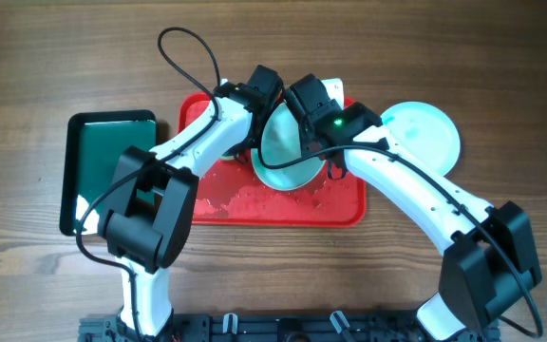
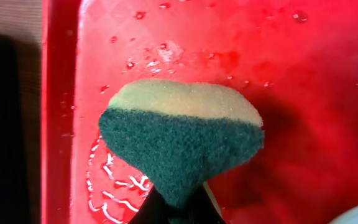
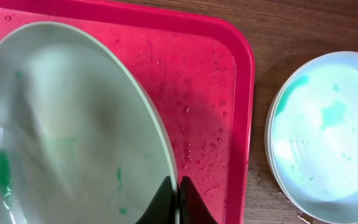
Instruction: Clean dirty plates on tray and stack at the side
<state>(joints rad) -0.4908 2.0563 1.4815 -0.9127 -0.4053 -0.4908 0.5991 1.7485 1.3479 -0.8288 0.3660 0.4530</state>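
Observation:
The red tray [image 1: 254, 204] lies mid-table, wet with droplets; it also shows in the left wrist view [image 2: 291, 74] and the right wrist view [image 3: 204, 81]. My right gripper [image 3: 178, 194] is shut on the rim of a pale aqua plate [image 3: 73, 130] and holds it tilted over the tray, with teal-green smears on its face. In the overhead view the plate [image 1: 288, 152] sits between both grippers. My left gripper [image 2: 179, 210] is shut on a green and yellow sponge [image 2: 179, 137] just above the tray floor, beside the plate. Two more plates [image 3: 328, 130] are stacked on the table right of the tray, the top one smeared.
A smaller dark green tray [image 1: 112, 161] with a black rim lies left of the red tray. The stacked plates [image 1: 424, 133] sit close to the red tray's right rim. Both arms cross over the tray's far half.

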